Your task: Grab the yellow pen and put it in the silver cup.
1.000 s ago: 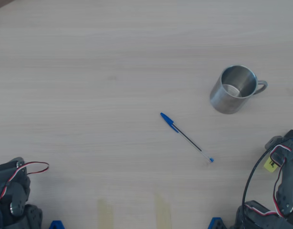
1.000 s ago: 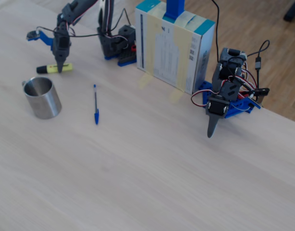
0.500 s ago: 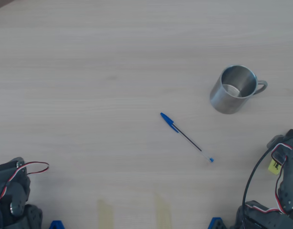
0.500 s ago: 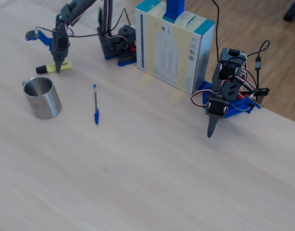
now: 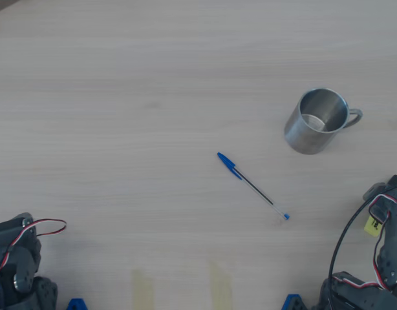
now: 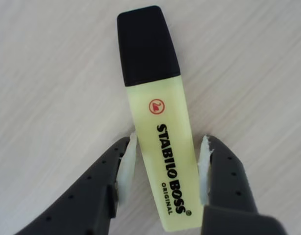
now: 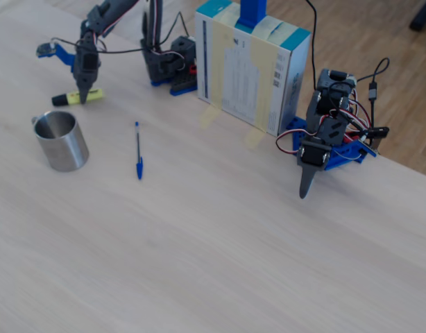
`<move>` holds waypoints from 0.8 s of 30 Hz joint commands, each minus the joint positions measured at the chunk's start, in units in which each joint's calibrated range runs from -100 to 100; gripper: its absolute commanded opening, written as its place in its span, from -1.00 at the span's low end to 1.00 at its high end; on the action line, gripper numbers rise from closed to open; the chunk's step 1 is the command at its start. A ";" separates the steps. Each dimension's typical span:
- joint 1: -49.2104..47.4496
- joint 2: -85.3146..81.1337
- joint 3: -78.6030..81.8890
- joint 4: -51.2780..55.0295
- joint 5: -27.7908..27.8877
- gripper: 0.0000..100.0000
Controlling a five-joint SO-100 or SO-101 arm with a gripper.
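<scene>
Yellow pen [image 6: 163, 147] lies flat on the pale wood bench [image 5: 153, 84], black cap pointing away from the wrist camera, printed label facing up; in the fixed view the pen [image 7: 80, 98] sits near the far left edge of the bench, just behind the silver cup [image 7: 59, 141]; in the overhead view only a scrap of yellow [image 5: 371, 223] shows at the right edge under the arm's wiring.

Claw [image 6: 165, 166] is down over the pen's rear half, fingers [image 6: 125, 166] apart, one on each side of the barrel; left pad just beside the barrel, right pad a little off it; actual contact cannot be told; pen not lifted.

Silver cup [image 5: 317, 120] stands upright and empty, handle to the right in the overhead view; a thin blue pen [image 5: 252, 185] lies apart from the cup toward mid-bench.

A second arm [image 7: 324, 142] stands by a cardboard box [image 7: 251, 66].
</scene>
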 commanded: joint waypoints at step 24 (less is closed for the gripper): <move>-0.10 -0.43 -0.88 0.58 0.32 -0.86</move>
